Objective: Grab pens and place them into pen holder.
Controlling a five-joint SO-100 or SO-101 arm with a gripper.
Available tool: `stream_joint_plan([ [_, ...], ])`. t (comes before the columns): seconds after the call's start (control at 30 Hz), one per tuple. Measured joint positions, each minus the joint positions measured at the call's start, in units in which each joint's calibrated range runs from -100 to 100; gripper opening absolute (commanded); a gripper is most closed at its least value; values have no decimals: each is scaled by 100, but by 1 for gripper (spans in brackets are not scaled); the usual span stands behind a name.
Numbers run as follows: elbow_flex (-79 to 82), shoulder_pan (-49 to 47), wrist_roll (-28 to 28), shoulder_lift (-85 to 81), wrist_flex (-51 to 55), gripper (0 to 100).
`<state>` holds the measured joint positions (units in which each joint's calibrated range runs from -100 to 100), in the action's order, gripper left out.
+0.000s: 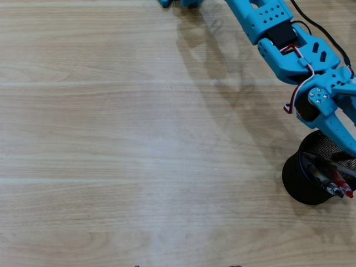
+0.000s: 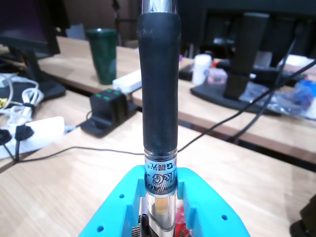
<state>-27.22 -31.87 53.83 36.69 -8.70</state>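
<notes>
In the wrist view a clear-and-black pen (image 2: 158, 89) stands upright, its dark rubber grip filling the middle of the frame. My blue gripper (image 2: 160, 200) is shut on its clear barrel. The overhead view shows the arm reaching to the right edge. There my gripper (image 1: 346, 139) hangs over the pen holder (image 1: 296, 177), a round black mesh cup. Pens (image 1: 334, 183) lean inside the cup, with dark tips and one red tip (image 1: 349, 193) at its near rim. The overhead view does not show which of them I hold.
The pale wooden table (image 1: 139, 139) stretches left of the cup. The wrist view looks out at other desks with a green mug (image 2: 103, 54), a black charger box (image 2: 109, 111), monitor stands and cables.
</notes>
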Motion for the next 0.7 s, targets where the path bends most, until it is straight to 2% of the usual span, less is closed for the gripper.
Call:
stream_joint_plan([
  [0.17,9,0,16,313,-26,10],
  [0.4,62,0,-10,339,-853,10],
  [0.5,151,0,-323,262,-861,9],
  [0.6,761,-42,-923,-415,-95,8],
  [0.7,1806,-160,-1674,-1811,1731,8],
])
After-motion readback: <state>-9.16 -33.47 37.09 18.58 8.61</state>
